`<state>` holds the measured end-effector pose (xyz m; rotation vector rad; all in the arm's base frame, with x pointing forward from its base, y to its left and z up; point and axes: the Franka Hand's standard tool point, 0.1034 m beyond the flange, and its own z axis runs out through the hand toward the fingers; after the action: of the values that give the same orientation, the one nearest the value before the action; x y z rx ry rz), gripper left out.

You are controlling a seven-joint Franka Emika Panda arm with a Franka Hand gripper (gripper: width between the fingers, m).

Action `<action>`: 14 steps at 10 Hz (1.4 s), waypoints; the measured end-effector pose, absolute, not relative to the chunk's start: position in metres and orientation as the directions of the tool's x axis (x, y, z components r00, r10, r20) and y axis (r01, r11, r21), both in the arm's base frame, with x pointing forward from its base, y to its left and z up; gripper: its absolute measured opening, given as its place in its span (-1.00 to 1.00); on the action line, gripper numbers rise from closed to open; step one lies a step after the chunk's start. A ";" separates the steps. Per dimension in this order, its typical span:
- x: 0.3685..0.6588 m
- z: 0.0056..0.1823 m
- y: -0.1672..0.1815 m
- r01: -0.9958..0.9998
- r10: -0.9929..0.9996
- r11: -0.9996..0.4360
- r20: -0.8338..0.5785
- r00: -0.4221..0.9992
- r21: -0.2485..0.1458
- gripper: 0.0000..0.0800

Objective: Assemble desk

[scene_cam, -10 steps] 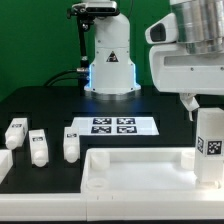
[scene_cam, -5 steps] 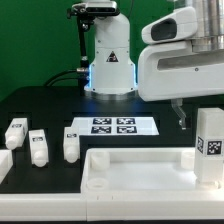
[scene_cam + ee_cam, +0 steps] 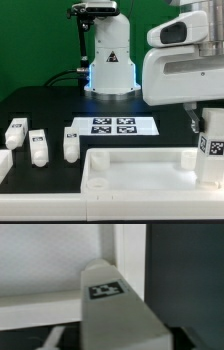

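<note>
Legs come first at the exterior view's left: three short square white plastic leg blocks (image 3: 38, 146) lie in a slanting row on the black table (image 3: 165, 135), apart from one another, the leftmost one sitting furthest back. Just to their right lies the marker board (image 3: 112, 127), a thin flat white sheet printed with four black tags. Behind it rises the round white robot base (image 3: 110, 60), with a blue glow at its foot. In front of the board rests the wide rectangular white plastic desk top (image 3: 135, 155), rimmed like a tray, hollow side up and reaching toward the exterior view's right. At its right end a fourth white leg block (image 3: 210, 165) stands upright, with a small black-and-white square tag (image 3: 212, 143) on its near face. The big glossy white arm (image 3: 185, 70) hangs directly over it. The two-finger gripper (image 3: 203, 120) is down at the block's top, one dark finger (image 3: 193, 122) showing just beside the block's left edge. The wrist view looks down the length of this block (image 3: 110, 319), its tag (image 3: 105, 290) in sight, standing at the inner corner of the top's raised rim (image 3: 125, 246). Whether the claw's jaws press on the block or stand clear of it, I cannot tell
</note>
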<state>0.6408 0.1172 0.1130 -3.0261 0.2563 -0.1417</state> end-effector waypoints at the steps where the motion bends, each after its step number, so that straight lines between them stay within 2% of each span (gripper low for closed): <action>1: 0.642 0.113 0.115 -0.289 -0.298 -0.950 0.071 0.952 -0.115 -0.24; 4: 0.642 0.111 0.111 -0.604 -0.615 -0.784 0.046 0.787 -0.144 -0.25; 5: 0.641 0.111 0.111 -0.728 -0.741 -0.666 0.028 0.671 -0.162 -0.25; 6: 0.638 0.110 0.106 -0.851 -0.867 -0.486 -0.016 0.499 -0.202 -0.25; 7: 0.635 0.110 0.106 -0.905 -0.919 -0.366 -0.068 0.387 -0.216 -0.25; 8: 0.634 0.110 0.107 -0.920 -0.933 -0.327 -0.083 0.351 -0.214 -0.25; 9: 0.634 0.110 0.107 -0.917 -0.930 -0.336 -0.081 0.359 -0.214 -0.25; 10: 0.634 0.111 0.107 -0.885 -0.898 -0.413 -0.063 0.435 -0.216 -0.25; 11: 0.636 0.115 0.104 -0.794 -0.809 -0.569 -0.029 0.587 -0.214 -0.08; 12: 0.639 0.119 0.103 -0.650 -0.666 -0.730 0.008 0.746 -0.213 -0.08; 13: 0.639 0.121 0.104 -0.575 -0.592 -0.791 0.022 0.806 -0.208 0.44; 14: 0.638 0.119 0.104 -0.545 -0.561 -0.813 0.028 0.827 -0.205 0.57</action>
<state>0.6385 0.1039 0.1186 -2.8212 0.8619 -0.1289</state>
